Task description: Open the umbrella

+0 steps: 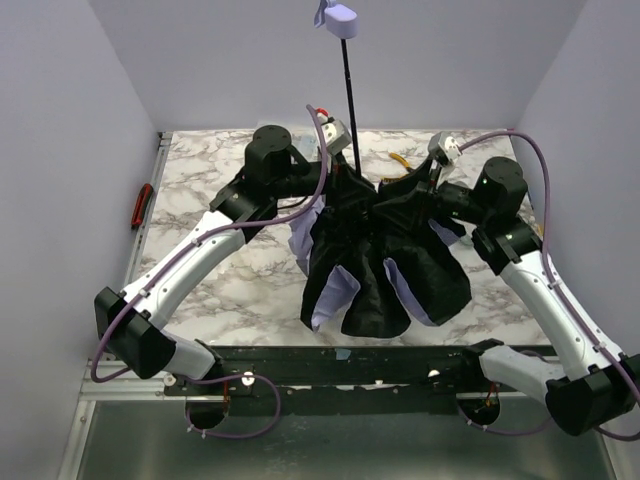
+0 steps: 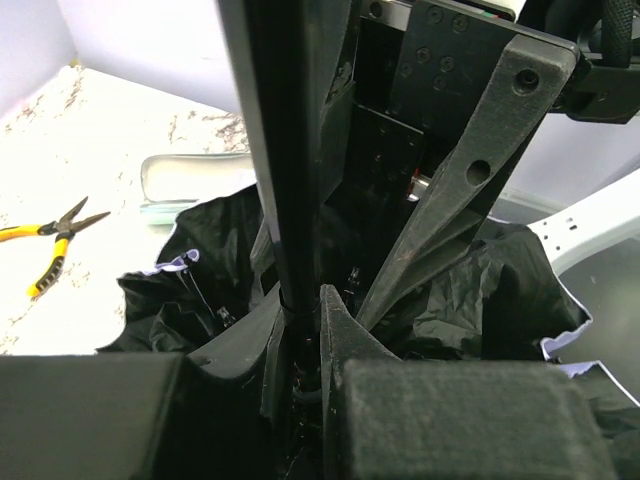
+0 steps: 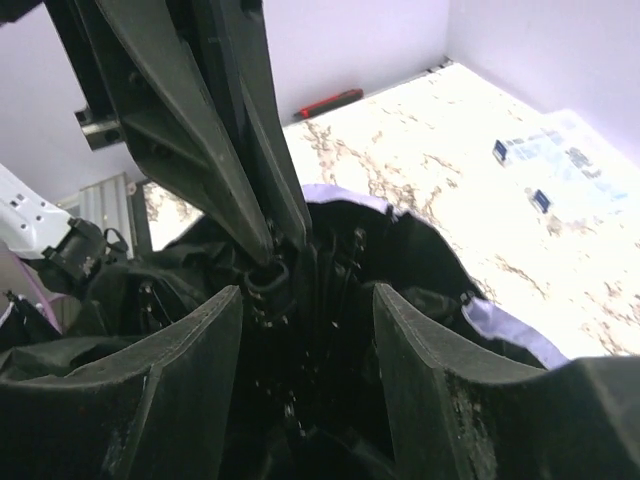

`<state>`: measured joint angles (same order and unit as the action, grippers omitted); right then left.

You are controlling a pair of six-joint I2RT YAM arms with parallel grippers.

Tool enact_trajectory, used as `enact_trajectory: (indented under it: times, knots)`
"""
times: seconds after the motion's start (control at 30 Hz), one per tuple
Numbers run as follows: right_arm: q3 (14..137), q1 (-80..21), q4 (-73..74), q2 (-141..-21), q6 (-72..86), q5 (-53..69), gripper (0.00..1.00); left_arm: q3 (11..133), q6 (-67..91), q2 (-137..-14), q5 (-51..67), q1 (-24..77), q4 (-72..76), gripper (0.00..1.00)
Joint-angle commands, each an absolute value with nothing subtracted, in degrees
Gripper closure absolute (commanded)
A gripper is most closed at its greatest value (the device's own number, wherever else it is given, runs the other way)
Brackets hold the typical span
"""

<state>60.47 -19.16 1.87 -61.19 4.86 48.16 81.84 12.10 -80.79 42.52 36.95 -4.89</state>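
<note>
Firmly clenched, the left gripper (image 2: pixel 300 325) has both fingers pinched on the thin black shaft (image 2: pixel 278 150) of the umbrella (image 1: pixel 380 275), low down where the shaft meets the bunched canopy. From that grip the shaft rises steeply out of the fabric. The top view shows the small lavender handle (image 1: pixel 340 17) at its far end, high above the tabletop (image 1: pixel 250 290).

Just beside it, the right gripper (image 3: pixel 308 295) hangs over the same hub from the other side, released, its jaws standing apart. Between them lie the black ribs and folds at the canopy's middle, and I cannot tell whether either finger touches them. The two grippers are close together: the left one's fingers fill the upper part of the right wrist view.

Around them the canopy is slumped in the middle of the marbled tabletop, black inner side up. Pale lavender panels show at its near and left edges. It is only partly spread, limp and creased.

Farther out, yellow-handled pliers (image 2: pixel 45 250) lie on the tabletop, apart from the fabric. A clear plastic box (image 2: pixel 190 180) sits just behind the canopy's edge in the left wrist view. A red-handled tool (image 1: pixel 143 205) lies at the tabletop's left edge, well apart from the umbrella.
</note>
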Motion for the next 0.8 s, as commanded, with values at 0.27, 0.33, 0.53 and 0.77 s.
enact_trajectory:
  times: [0.27,0.33,0.53,0.77]
  knots:
    - [60.9,-23.8,-1.9,-64.6,2.1,48.5,0.47,85.4,14.0,-79.6,43.8,38.8,-0.7,1.00]
    - [60.5,-24.2,-1.1,-64.4,1.6,49.3,0.48,85.9,14.1,-79.8,43.8,38.9,-0.7,1.00]
    - [59.5,-24.8,1.5,-64.4,0.6,49.9,0.80,87.0,13.3,-79.5,43.3,38.8,-1.7,1.00]
    - [57.9,-25.6,-3.1,-64.9,4.8,51.5,0.70,87.4,14.9,-79.2,43.8,38.7,-0.3,1.00]
